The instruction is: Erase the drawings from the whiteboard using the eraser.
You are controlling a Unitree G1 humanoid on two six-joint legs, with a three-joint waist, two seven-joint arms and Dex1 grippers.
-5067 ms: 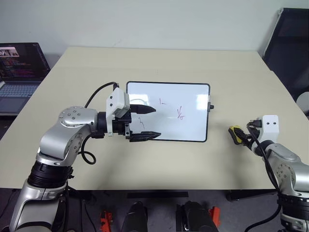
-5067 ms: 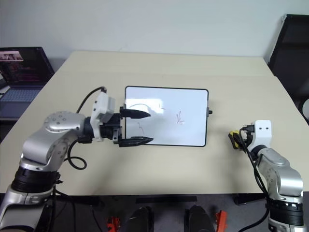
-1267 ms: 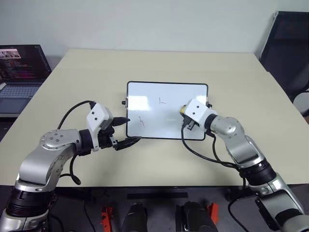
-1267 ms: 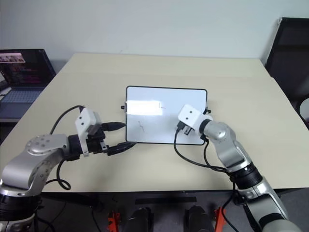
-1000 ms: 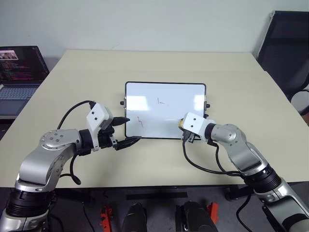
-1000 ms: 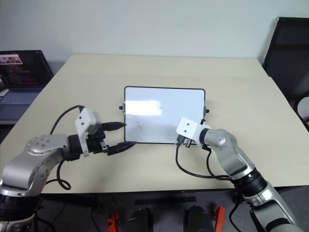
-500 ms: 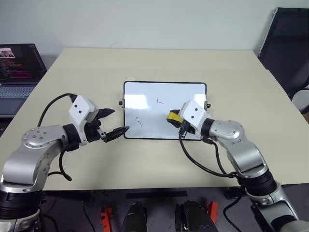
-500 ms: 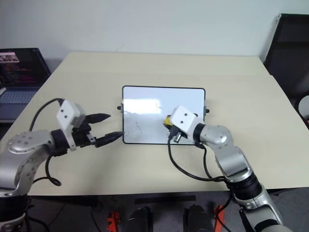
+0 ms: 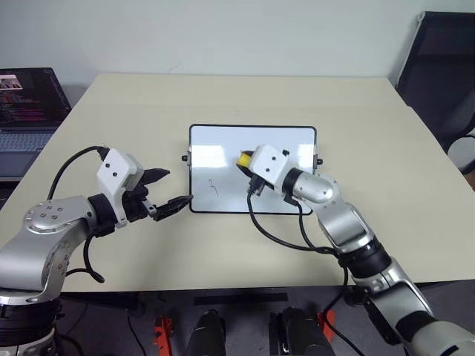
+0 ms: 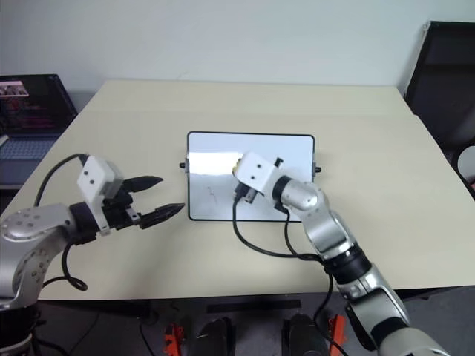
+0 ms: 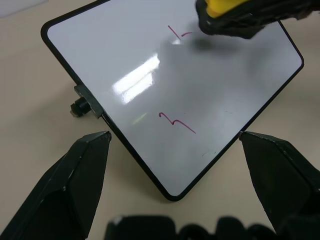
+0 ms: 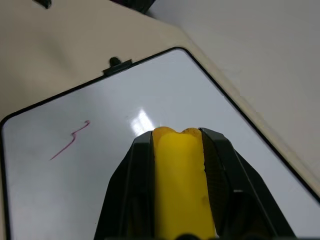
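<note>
Going from the left: a laptop (image 9: 26,111) sits off the table's (image 9: 111,111) left edge, screen lit. The left gripper (image 9: 169,189) hangs just off the whiteboard's (image 9: 223,148) left side with its two black pointed fingers spread wide and nothing between them; in its wrist view the board's near corner sits in the gap, so it looks parked there, maybe ready to steady the frame. The board is a glossy white rectangle with a thin black frame, rounded corners and a little black knob (image 11: 78,107) on the short side, lying flat mid-table. Two drawings are left: a thin reddish zigzag (image 11: 176,123) toward the left and a small reddish tick (image 11: 178,34) near the middle. The right gripper (image 12: 177,137) is clamped on the eraser (image 12: 180,180), a small oblong bright-yellow block, over the board's upper middle, right next to the tick. So the wiping step looks underway, the right side of the board reading clean. Next move probably calls for pressing the eraser flat onto the tick and rubbing, then sliding left for the zigzag. A slick board could skate on the smooth table.
</note>
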